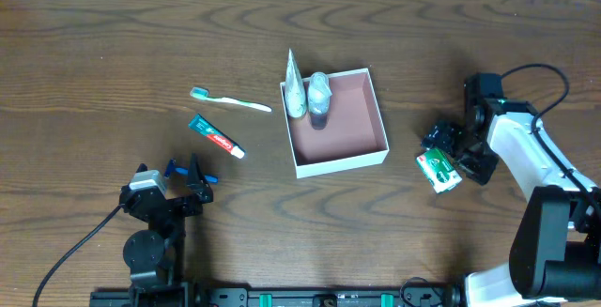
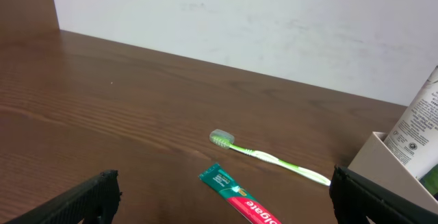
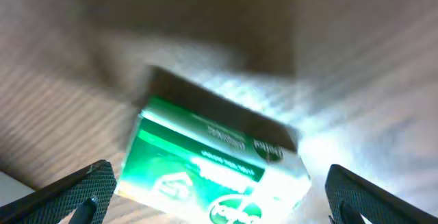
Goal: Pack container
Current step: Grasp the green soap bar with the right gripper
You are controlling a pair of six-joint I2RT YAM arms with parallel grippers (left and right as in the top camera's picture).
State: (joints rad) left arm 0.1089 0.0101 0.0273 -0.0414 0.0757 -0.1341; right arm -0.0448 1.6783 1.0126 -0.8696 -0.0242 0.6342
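Note:
The container, a shallow white-walled box with a reddish-brown floor, sits mid-table. A white tube and a small grey bottle stand in its left side. On the wood to its left lie a green toothbrush and a green-and-red toothpaste tube. My left gripper is open near the front edge, with the toothpaste, the toothbrush and the container's corner ahead of it. My right gripper is open over a green-and-white carton. That carton lies between its spread fingers.
A pale wall rises behind the far table edge. A black cable trails off the left gripper at the front left. The right arm's white body stands at the right side of the table.

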